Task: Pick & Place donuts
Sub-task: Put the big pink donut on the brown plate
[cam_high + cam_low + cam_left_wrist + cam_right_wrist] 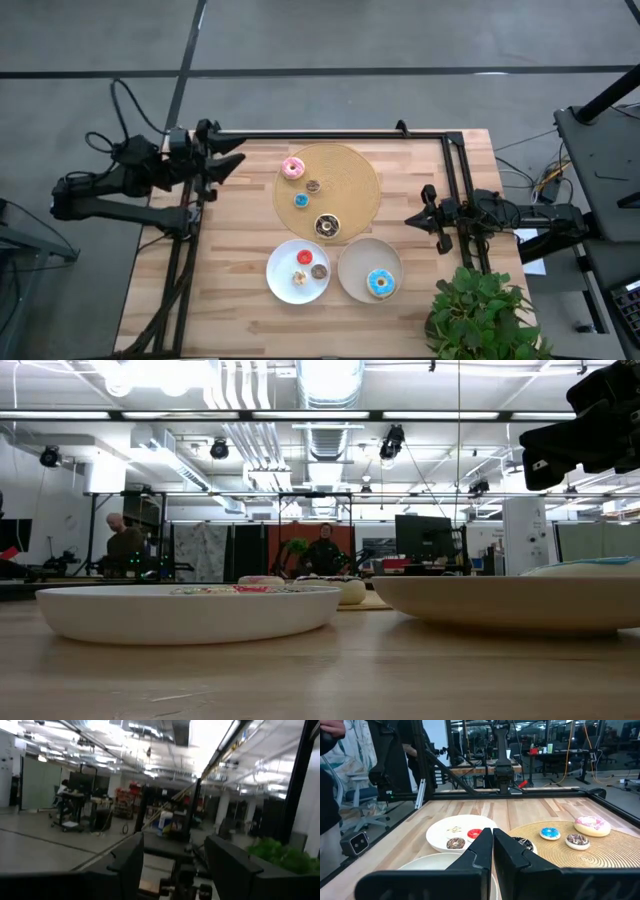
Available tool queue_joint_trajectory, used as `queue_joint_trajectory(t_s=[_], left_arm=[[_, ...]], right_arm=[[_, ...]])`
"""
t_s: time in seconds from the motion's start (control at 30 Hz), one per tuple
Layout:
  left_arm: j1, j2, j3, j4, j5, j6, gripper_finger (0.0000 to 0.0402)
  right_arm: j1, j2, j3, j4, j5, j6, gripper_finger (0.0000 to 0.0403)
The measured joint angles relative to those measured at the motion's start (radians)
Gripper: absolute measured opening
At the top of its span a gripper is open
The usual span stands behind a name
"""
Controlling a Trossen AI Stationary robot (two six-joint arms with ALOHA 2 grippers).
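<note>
Sitting on the big round tan woven placemat (355, 185), the pink ring donut (293, 168) lies just across the table (240, 260) from the left pincer (232, 160), which is spread and empty. The right pincer (412, 218) is pressed together, farther off.

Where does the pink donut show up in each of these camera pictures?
High view: the pink donut lies on the woven placemat, at its upper left edge.
Low view: cannot tell; plates block the placemat.
Left wrist view: not in it.
Right wrist view: far right, on the placemat.
Shared landmark: the placemat.
</note>
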Motion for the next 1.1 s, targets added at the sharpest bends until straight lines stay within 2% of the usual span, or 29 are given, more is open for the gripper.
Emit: queue_joint_trajectory(t_s=[0.33, 0.73, 1.1], left_arm=[[0.018, 0.088, 0.164, -0.101, 0.001, 0.092, 0.0181], [0.082, 0.222, 0.362, -0.338, -0.001, 0.167, 0.0181], [0.145, 0.312, 0.440, -0.395, -0.001, 0.220, 0.0181]], right_arm=[[0.000, 0.000, 0.000, 0.000, 0.000, 0.005, 0.0008], [0.000, 0.000, 0.000, 0.000, 0.000, 0.001, 0.0008], [0.000, 0.000, 0.000, 0.000, 0.000, 0.001, 0.0008]])
